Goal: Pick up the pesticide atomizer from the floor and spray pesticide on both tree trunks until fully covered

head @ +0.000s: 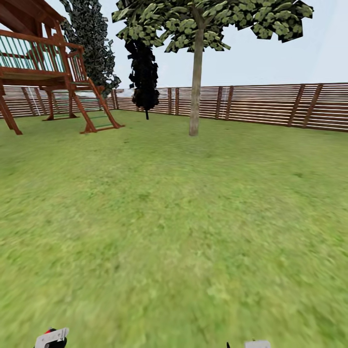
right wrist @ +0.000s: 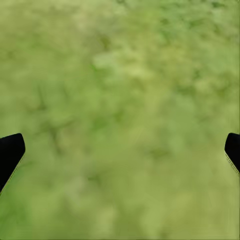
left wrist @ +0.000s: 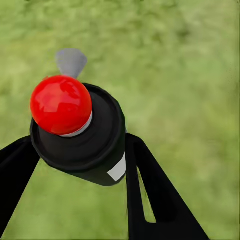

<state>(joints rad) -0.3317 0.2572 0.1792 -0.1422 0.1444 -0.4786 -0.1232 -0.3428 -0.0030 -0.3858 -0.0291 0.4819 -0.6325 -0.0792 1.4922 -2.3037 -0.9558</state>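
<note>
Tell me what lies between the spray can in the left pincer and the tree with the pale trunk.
Only bare lawn in the head view, from the spray can to the tree trunk.

The left tool (left wrist: 80, 150) has two flat, matte black fingers (left wrist: 155, 195) that taper to a point; one has a narrow slot cut through it. The right tool (right wrist: 120, 150) shows rounded black fingertips (right wrist: 10, 150). In the head view, pale grey blocky arm parts (head: 52, 337) sit at the bottom edge.
</note>
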